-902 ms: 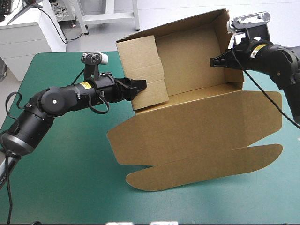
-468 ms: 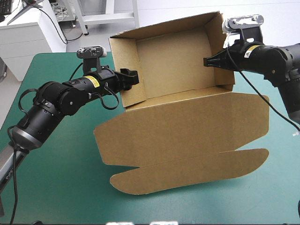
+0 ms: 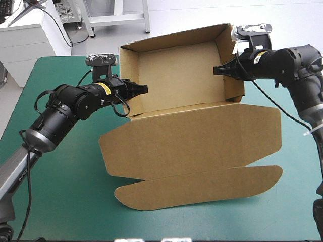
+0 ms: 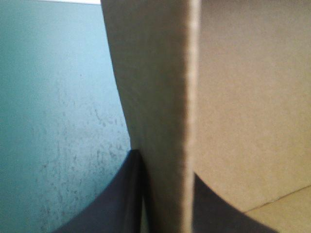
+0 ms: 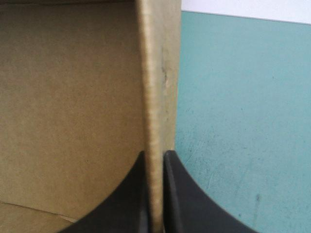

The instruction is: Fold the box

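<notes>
The brown box is an open tray with its walls raised, and its lid with a rounded flap slants out toward the table's front. My left gripper is at the tray's left wall, and my right gripper is at the right wall. In the left wrist view the thick wall runs between the black fingers of that gripper, which are closing on both faces. In the right wrist view the thin wall is pinched in the gripper, with the tray's inside beside it.
The teal-green table cover lies bare at the front left and along the right side. A white cabinet stands beyond the far left corner. The tray's far wall reaches past the table's far edge.
The box and both arms have shifted left. The left side flap has swung upright into a wall, and my left gripper is closing onto it. My right gripper kept its grip.
</notes>
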Robot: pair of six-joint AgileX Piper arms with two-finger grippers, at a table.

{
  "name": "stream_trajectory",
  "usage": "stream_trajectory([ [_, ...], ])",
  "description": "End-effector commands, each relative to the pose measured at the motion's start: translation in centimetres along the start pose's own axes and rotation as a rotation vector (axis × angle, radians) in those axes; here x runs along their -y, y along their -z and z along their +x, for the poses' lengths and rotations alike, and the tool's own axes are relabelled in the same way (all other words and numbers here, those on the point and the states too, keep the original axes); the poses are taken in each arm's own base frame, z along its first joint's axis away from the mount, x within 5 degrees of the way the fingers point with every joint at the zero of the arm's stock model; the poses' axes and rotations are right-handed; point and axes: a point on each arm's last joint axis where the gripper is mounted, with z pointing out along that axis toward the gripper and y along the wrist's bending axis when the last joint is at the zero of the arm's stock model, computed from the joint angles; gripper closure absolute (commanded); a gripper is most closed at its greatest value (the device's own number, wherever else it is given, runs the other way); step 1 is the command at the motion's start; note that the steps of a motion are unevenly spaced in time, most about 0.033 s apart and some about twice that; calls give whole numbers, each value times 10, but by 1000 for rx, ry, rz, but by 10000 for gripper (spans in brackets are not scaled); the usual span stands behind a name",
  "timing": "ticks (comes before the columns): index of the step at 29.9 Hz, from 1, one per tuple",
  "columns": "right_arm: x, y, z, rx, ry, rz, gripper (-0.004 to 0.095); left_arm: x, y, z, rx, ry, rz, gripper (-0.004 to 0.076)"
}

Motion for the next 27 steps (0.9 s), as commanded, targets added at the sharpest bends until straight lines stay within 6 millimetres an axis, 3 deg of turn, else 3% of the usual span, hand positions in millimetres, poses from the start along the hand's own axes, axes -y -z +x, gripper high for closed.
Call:
stream_trajectory([
  [1, -6, -2, -7, 38, -22, -57, 918, 15, 13, -13, 93, 3, 87, 727],
  [9, -2, -62, 17, -246, -41, -81, 922, 2, -36, 16, -189, -85, -18, 727],
  [15, 1, -102, 35, -413, -62, -101, 922, -3, -56, 30, -305, -119, -49, 727],
  [20, 1, -121, 44, -484, -74, -128, 922, -5, -65, 35, -337, -205, -49, 727],
  [27, 2, -130, 49, -508, -47, -128, 920, -11, -75, 45, -424, -242, -76, 724],
])
